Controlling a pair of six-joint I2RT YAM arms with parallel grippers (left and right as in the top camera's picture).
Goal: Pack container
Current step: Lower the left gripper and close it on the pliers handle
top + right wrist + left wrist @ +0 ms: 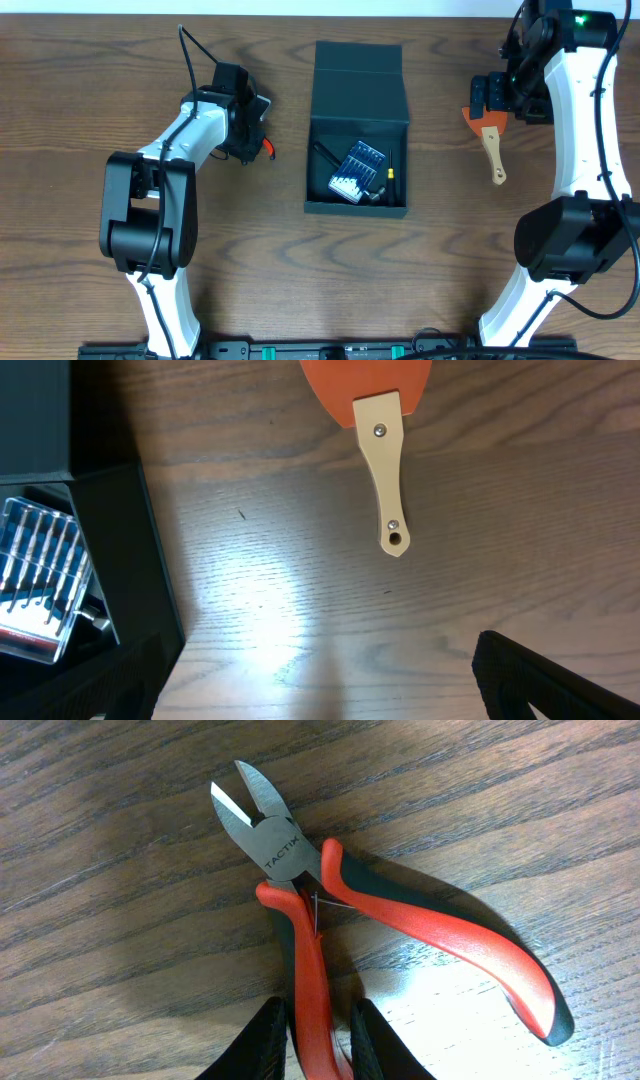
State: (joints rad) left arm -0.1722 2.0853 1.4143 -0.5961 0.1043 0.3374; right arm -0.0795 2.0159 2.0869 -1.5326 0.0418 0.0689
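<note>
Container (357, 100), dark teal with its flap lid thrown back toward the top of the frame, sits at the centre of a brown wood-grain tabletop (80, 60). The tabletop's far edge runs along the top of the overhead view.

At centre left, the left tool (318, 1030) hangs low over red-handled cutters (300, 870) that lie flat on the wood with their blades parted. Its dark fingers (268, 1042) closely flank one handle, but I cannot tell whether they press it. A strip of bare wood separates the cutters from the container's left wall.

Inside the box, a clear case of bits (358, 168) rests at a slant among darker pieces, toward the lower wall.

To the right, past another strip of bare wood, an orange spatula (385, 470) with a pale wooden handle lies well apart from the box. The right tool (492, 98) hovers over bare wood short of it with fingers spread wide and nothing between them. Open wood fills the lower part of the overhead view, between the two arms.
</note>
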